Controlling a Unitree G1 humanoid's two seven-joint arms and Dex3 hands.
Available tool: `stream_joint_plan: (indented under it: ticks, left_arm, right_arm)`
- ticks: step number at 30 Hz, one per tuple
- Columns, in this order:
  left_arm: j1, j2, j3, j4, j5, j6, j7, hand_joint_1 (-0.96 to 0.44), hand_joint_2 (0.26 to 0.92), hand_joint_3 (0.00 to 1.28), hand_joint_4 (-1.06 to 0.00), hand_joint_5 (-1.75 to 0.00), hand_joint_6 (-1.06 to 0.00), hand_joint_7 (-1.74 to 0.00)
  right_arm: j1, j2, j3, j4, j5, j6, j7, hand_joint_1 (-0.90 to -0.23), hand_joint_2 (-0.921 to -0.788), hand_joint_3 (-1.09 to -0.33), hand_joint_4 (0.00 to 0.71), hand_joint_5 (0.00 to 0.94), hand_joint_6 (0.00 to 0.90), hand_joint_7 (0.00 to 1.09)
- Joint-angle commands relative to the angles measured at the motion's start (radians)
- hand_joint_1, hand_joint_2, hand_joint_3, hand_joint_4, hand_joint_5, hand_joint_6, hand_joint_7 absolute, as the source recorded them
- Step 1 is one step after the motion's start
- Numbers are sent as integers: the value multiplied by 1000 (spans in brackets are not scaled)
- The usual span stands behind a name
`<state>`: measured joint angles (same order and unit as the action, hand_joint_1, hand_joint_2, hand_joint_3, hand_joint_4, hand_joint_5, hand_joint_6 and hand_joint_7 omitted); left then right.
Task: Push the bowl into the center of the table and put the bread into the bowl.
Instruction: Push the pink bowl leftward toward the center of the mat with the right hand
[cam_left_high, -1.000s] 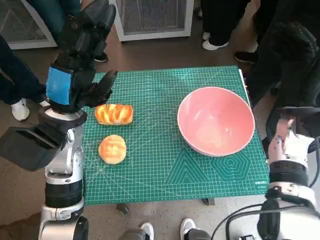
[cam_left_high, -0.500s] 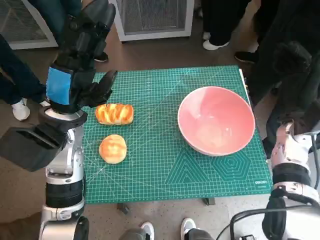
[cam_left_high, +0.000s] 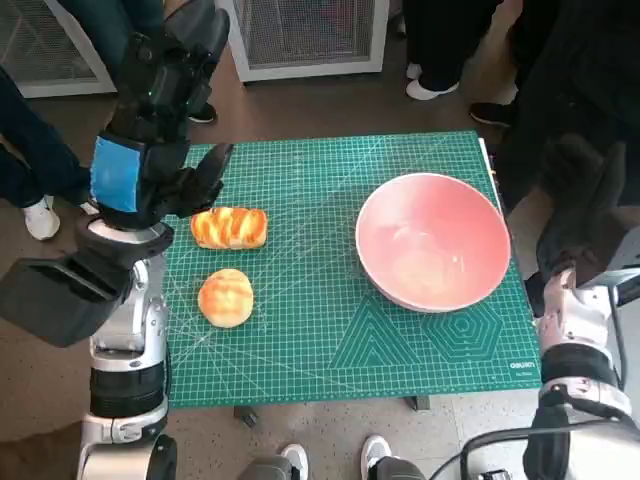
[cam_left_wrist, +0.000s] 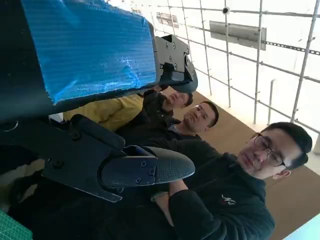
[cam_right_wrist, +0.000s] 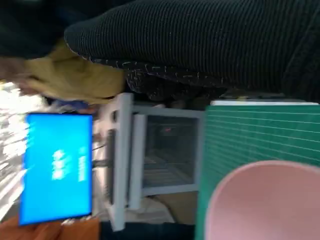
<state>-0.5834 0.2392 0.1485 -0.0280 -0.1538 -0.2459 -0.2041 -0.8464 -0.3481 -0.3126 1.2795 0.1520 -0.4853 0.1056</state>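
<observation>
Now right hand (cam_left_high: 590, 200) lower, beside bowl (cam_left_high: 432, 240)

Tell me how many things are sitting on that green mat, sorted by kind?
Pink bowl: 1
Bread: 2, a long ridged loaf and a round bun
Total: 3 things on the green mat

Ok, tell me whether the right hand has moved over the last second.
Yes. The right hand has come down on the bowl's right side.
</observation>
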Motion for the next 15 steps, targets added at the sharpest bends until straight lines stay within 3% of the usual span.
stream_joint_plan:
  ticks: [1, 15]
  left_arm:
    - [6, 12, 6, -17, 2, 8, 2, -736, 921, 431, -258, 0, -95, -500]
    - [12, 25, 14, -34, 6, 27, 2, -740, 921, 434, -257, 0, -96, -499]
  right_arm:
    - [34, 29, -4, 23, -6, 45, -18, -605, -921, -818, 323, 7, 253, 390]
    - [50, 85, -7, 27, 0, 56, 29, -614, -921, -806, 337, 8, 291, 365]
